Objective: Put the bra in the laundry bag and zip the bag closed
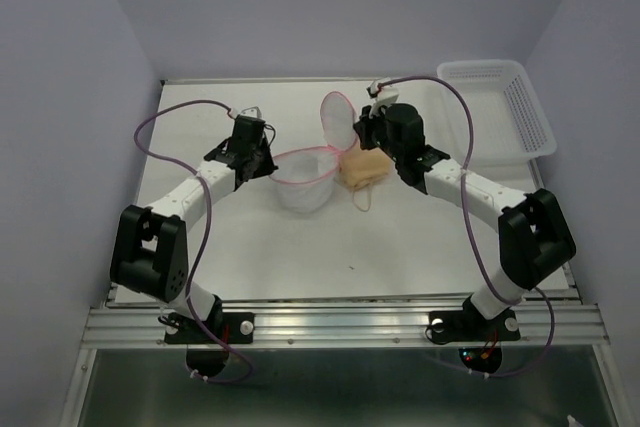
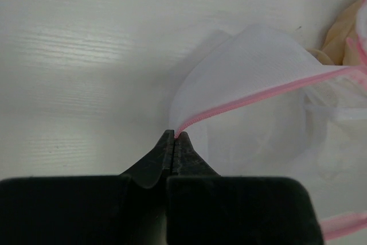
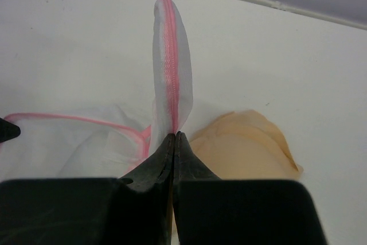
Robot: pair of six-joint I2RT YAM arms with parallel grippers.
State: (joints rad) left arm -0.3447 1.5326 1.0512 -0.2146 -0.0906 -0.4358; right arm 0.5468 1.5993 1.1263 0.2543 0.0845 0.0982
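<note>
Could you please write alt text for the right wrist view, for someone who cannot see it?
The right gripper is shut on the pink zipper band of the laundry bag, holding its mesh flap upright. The peach bra lies on the white table beside the gripper, outside the bag.

No text, label, brand, number or sign can be read in any of the three views.
</note>
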